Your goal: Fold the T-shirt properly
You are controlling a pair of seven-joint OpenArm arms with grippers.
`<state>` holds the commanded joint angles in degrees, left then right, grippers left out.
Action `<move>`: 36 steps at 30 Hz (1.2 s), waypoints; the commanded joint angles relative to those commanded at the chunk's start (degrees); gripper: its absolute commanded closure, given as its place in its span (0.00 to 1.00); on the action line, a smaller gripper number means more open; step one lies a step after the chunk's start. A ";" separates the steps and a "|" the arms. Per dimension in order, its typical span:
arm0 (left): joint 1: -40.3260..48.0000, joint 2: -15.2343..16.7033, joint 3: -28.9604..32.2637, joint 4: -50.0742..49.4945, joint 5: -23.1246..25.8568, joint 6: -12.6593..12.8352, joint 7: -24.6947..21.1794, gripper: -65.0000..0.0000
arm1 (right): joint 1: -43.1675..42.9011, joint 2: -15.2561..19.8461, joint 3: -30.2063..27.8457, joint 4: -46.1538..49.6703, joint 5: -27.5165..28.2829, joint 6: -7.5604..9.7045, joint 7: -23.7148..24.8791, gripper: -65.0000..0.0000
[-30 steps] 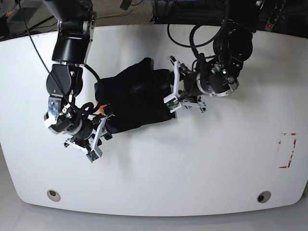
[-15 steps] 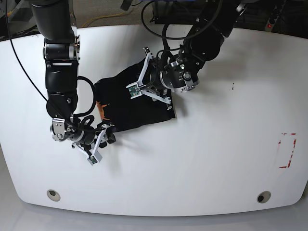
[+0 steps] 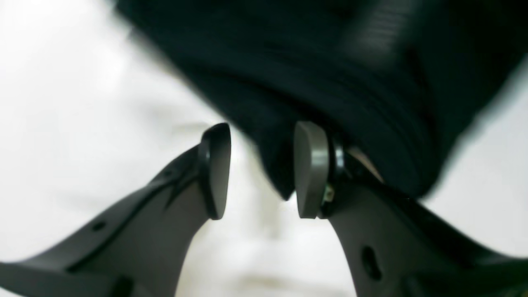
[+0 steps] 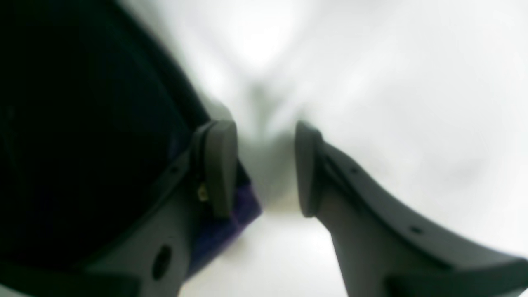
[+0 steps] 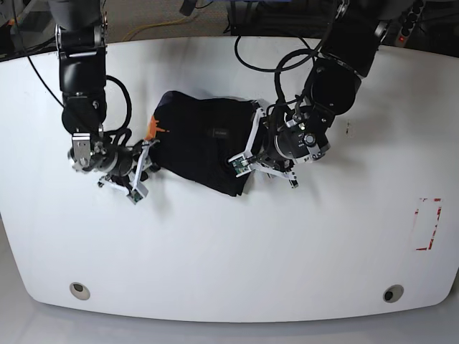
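T-shirt (image 5: 204, 140) lay bunched in a dark heap on the white desk (image 5: 237, 244), between both arms. Left claw (image 3: 262, 169) stood with jaws apart at the shirt's near corner, cloth hanging blurred beyond the tips. Right claw (image 4: 264, 169) likewise parted, black cloth beside one finger, bare desk between.

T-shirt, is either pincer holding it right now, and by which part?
Neither. Both the left pincer and right pincer are open at the edges of the T-shirt, with no cloth pinched.
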<state>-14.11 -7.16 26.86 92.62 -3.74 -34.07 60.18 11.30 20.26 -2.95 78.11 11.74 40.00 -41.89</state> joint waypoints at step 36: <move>19.16 -2.20 -40.44 17.76 -0.53 -5.93 8.88 0.63 | -0.26 -21.36 -0.44 21.19 0.26 0.00 -22.24 0.22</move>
<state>5.05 -9.36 -13.58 110.37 -4.26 -40.00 69.05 11.03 -1.10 -3.38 99.30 12.00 40.00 -64.13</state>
